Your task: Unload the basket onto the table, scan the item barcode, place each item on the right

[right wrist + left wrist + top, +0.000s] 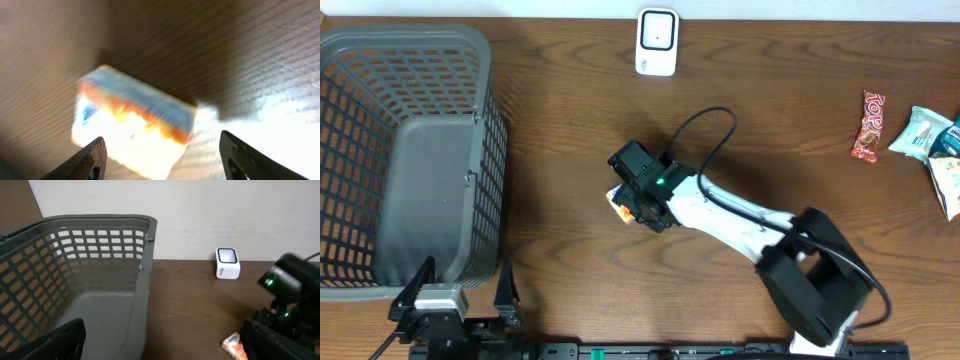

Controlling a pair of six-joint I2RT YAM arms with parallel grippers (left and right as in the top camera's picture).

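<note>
Hovering spread, the right claw (161,142) straddles the snack packet (132,117) lying directly below, its long axis slanting across the tabletop (225,40).

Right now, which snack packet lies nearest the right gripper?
The orange-and-white packet, directly under the right gripper; the red bar and teal packets lie far off to its right.

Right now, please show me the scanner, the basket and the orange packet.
scanner (657,42), overhead view, middle of its face.
basket (492,150), overhead view, its right wall.
packet (132,122), right wrist view, middle of its top.
</note>
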